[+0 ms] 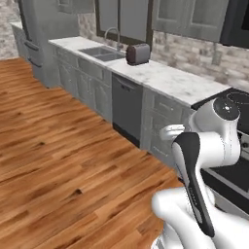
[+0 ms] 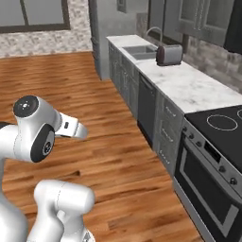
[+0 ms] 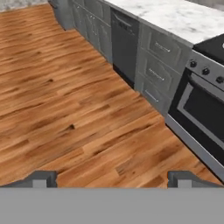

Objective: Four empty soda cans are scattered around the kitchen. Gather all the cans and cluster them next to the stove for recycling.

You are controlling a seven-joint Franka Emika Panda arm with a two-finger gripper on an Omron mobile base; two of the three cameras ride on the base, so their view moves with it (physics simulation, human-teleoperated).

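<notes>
Hanging over bare wood floor (image 3: 78, 113), the gripper (image 3: 111, 178) has its fingers spread wide with nothing between them. Going left to right along the marble counter (image 1: 165, 78) you get the sink (image 1: 102, 52), then a toaster (image 1: 138, 53), a dark dishwasher (image 1: 127, 104) below, grey drawers (image 3: 158, 65), and finally the stove (image 2: 215, 156) at the far right.

White rounded arm (image 1: 214, 146), dark joint caps, black elbow stripe
</notes>
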